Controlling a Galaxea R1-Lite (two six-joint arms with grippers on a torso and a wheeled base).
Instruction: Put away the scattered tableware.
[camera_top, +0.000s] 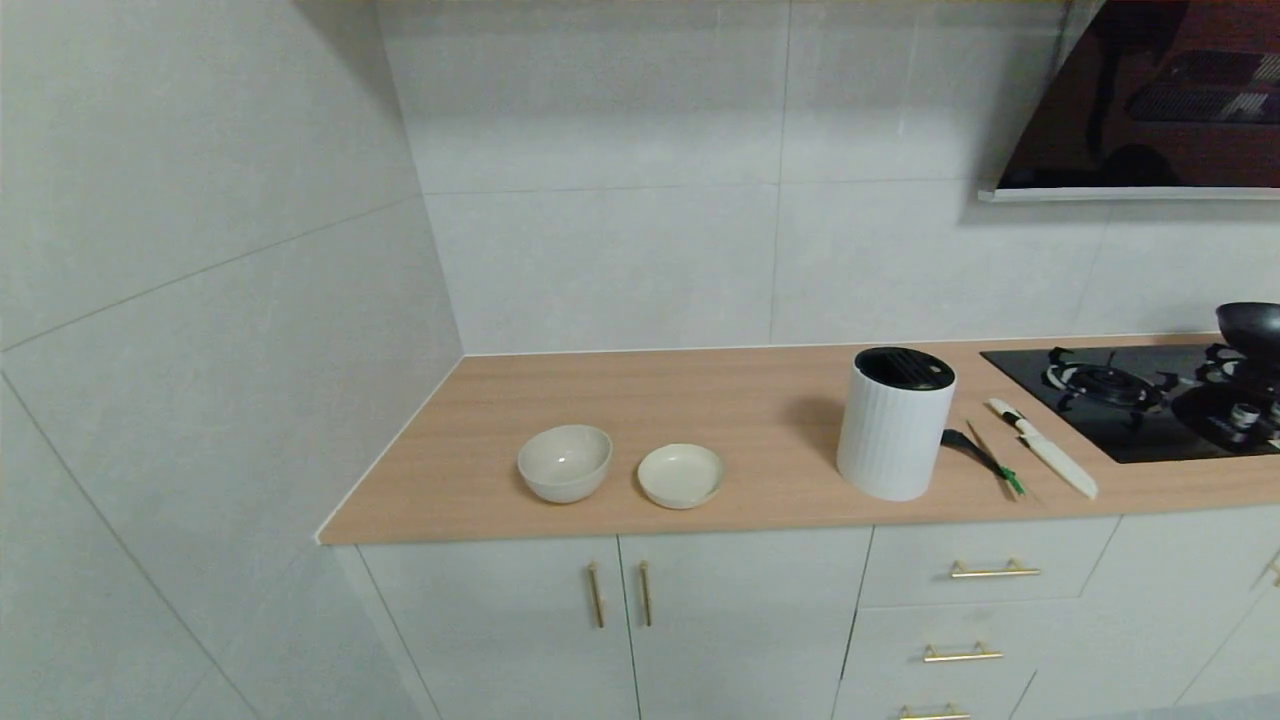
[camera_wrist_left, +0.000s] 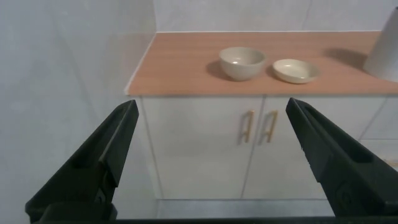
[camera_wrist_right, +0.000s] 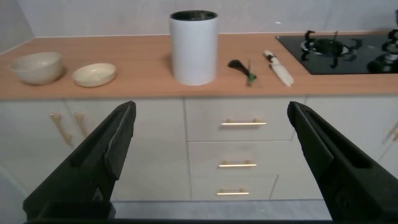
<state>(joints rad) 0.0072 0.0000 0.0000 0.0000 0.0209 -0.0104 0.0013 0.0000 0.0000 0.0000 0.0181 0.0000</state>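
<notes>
On the wooden counter (camera_top: 760, 400) stand a cream bowl (camera_top: 565, 462) and, to its right, a shallow cream dish (camera_top: 681, 474). Further right is a white ribbed utensil holder (camera_top: 895, 423) with a black slotted top. Beside it lie a black spoon with a green-tipped stick (camera_top: 985, 460) and a white knife (camera_top: 1043, 460). My left gripper (camera_wrist_left: 208, 158) is open, held low in front of the cabinet, with the bowl (camera_wrist_left: 242, 62) and dish (camera_wrist_left: 295, 70) beyond it. My right gripper (camera_wrist_right: 211, 158) is open too, facing the drawers below the holder (camera_wrist_right: 194, 46), with the knife (camera_wrist_right: 278, 67) to its side.
A black gas hob (camera_top: 1140, 395) with a dark pan (camera_top: 1250, 332) takes the counter's right end, under a range hood (camera_top: 1150, 100). Tiled walls close the back and left. Cabinet doors (camera_top: 620, 620) and drawers with gold handles (camera_top: 995, 571) sit below the counter.
</notes>
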